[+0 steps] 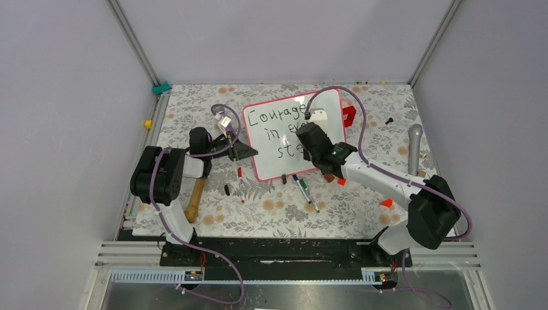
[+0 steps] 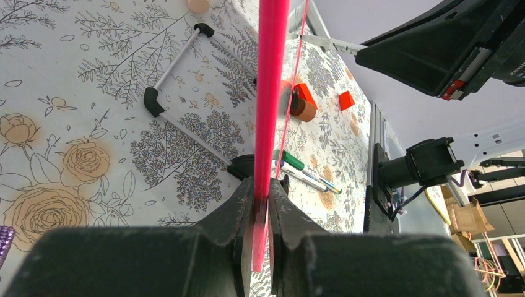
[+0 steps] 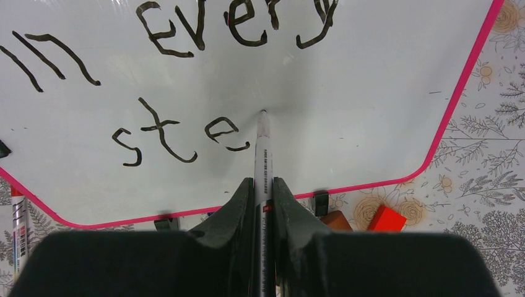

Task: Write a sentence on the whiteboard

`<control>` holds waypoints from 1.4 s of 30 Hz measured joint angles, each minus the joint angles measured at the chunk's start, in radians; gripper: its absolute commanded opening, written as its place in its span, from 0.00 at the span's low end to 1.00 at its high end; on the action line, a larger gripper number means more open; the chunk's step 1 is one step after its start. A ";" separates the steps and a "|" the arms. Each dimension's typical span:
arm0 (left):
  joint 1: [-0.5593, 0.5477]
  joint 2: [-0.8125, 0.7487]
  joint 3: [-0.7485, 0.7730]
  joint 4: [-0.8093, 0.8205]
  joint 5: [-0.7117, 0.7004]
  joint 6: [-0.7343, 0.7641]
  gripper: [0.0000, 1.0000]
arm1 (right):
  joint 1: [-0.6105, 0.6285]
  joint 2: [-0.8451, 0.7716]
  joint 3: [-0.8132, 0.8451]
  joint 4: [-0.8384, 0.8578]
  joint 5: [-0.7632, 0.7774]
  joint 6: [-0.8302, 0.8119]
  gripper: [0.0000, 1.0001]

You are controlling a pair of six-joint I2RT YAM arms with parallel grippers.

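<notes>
My right fingers (image 3: 240, 201) are clenched around a marker (image 3: 263, 158), whose tip rests on the whiteboard (image 3: 371, 93) just at 3 o'clock of the last letter in "ste". My left fingers (image 2: 238, 207) are pinched on the board's pink frame, on its edge near 8 o'clock, which that wrist sees edge-on. The board is held up above the flowered desk (image 1: 194, 110), a little toward 12 o'clock of the middle, and the sentence (image 1: 276, 116) reads "Courage in every ste".
</notes>
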 measured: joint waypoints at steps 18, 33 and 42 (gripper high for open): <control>0.000 0.000 0.000 -0.002 0.000 0.003 0.00 | -0.001 0.000 -0.005 -0.035 -0.027 0.011 0.00; 0.000 -0.002 0.001 -0.008 0.000 0.005 0.00 | -0.001 -0.002 -0.038 -0.055 -0.059 0.022 0.00; 0.000 -0.002 0.001 -0.009 -0.001 0.007 0.00 | -0.001 -0.049 -0.080 -0.035 -0.064 0.015 0.00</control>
